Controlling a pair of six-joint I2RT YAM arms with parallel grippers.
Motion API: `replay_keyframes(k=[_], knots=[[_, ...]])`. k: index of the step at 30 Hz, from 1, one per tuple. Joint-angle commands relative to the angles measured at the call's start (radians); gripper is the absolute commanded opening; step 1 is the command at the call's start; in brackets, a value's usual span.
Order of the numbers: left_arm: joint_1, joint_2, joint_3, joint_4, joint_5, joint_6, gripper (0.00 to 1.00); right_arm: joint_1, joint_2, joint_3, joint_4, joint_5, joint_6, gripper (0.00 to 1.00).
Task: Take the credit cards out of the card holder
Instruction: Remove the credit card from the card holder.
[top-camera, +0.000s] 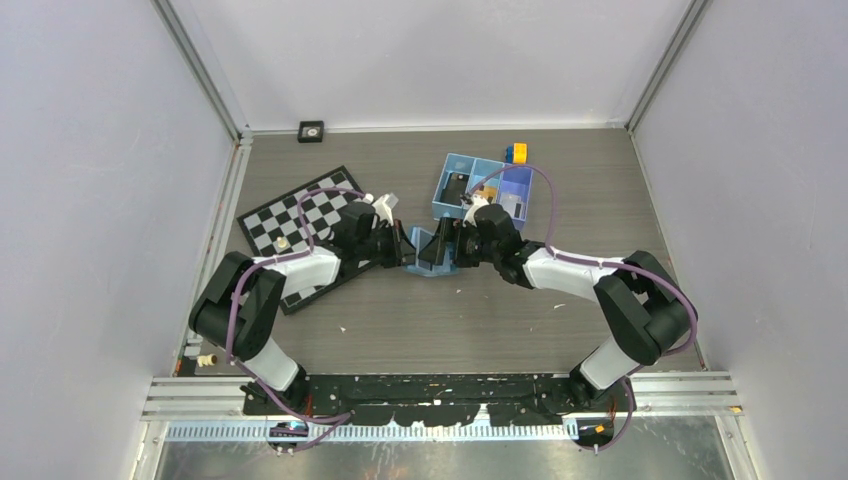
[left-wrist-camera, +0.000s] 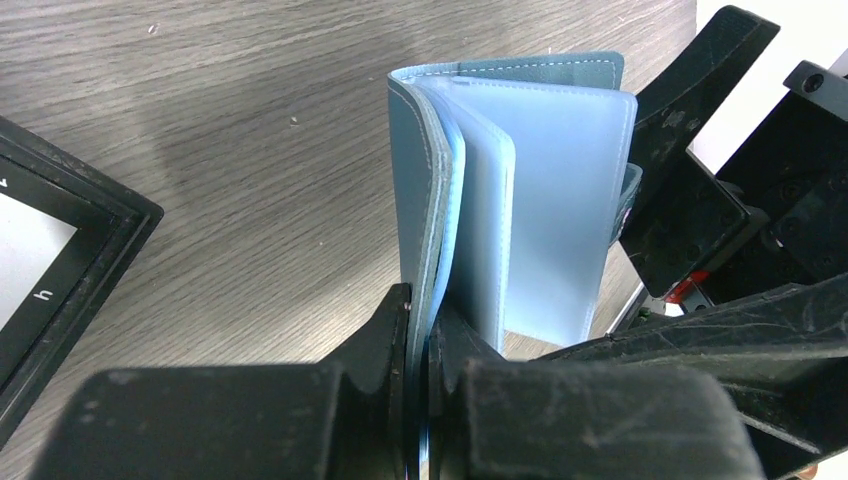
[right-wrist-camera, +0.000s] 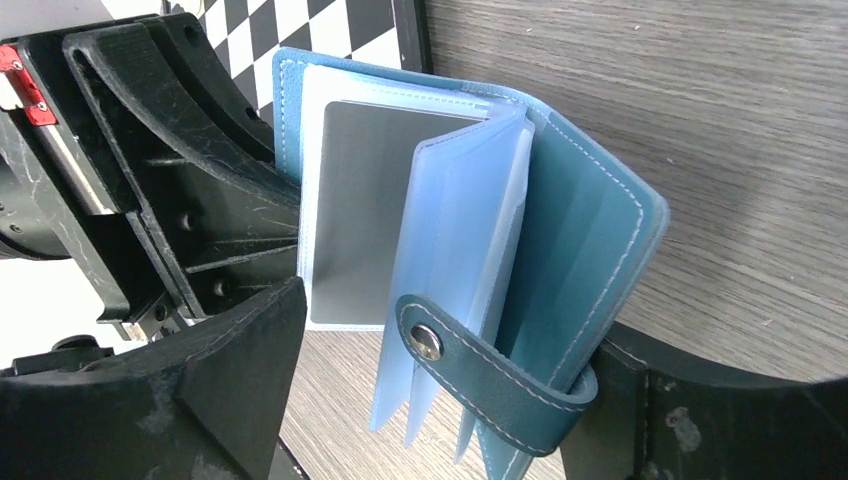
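Note:
The light-blue card holder (top-camera: 431, 252) stands open on edge between my two grippers at mid table. My left gripper (left-wrist-camera: 422, 320) is shut on its left cover (left-wrist-camera: 415, 200). Clear inner sleeves (left-wrist-camera: 560, 200) fan out to the right. In the right wrist view the holder (right-wrist-camera: 590, 230) lies between the wide-open jaws of my right gripper (right-wrist-camera: 450, 400), its snap strap (right-wrist-camera: 480, 360) by the right finger. A silvery grey card (right-wrist-camera: 360, 210) sits in an inner sleeve. I see an orange-tan card in the tray. A black flat thing (top-camera: 457, 187) lies in the tray; I cannot tell if it is the black card.
A blue three-compartment tray (top-camera: 447, 166) stands just behind the right gripper. A small yellow-orange object (top-camera: 516, 152) lies behind the tray. A checkerboard (top-camera: 300, 225) lies under the left arm. A small black square object (top-camera: 311, 130) sits at the back wall.

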Motion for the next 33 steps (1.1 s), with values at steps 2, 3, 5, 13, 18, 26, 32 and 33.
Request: replay_keyframes(k=[2, 3, 5, 13, 18, 26, 32, 33], knots=[[-0.008, -0.022, 0.034, 0.016, -0.007, 0.021, 0.00, 0.004, 0.001, 0.028, 0.049, -0.005, -0.002, 0.89], [-0.009, -0.020, 0.034, 0.017, -0.007, 0.019, 0.00, 0.004, 0.000, 0.023, 0.061, -0.006, 0.002, 0.90], [-0.014, -0.014, 0.034, 0.026, -0.005, 0.014, 0.00, 0.005, 0.001, 0.017, 0.072, -0.003, 0.007, 0.90], [-0.023, -0.013, 0.030, 0.055, 0.020, -0.005, 0.00, 0.005, 0.054, 0.041, 0.084, -0.015, 0.034, 0.91], [-0.023, -0.025, 0.031, 0.033, -0.001, 0.006, 0.00, 0.006, 0.059, 0.059, 0.032, 0.019, 0.020, 0.74], [-0.021, -0.022, 0.031, 0.025, -0.015, 0.002, 0.00, 0.005, 0.008, 0.027, 0.044, 0.068, 0.026, 0.60], [0.007, -0.005, 0.009, 0.102, 0.046, -0.048, 0.00, -0.007, -0.018, -0.004, 0.080, 0.074, 0.048, 0.57], [0.011, -0.004, 0.005, 0.112, 0.054, -0.056, 0.00, -0.012, -0.019, -0.006, 0.086, 0.069, 0.053, 0.61]])
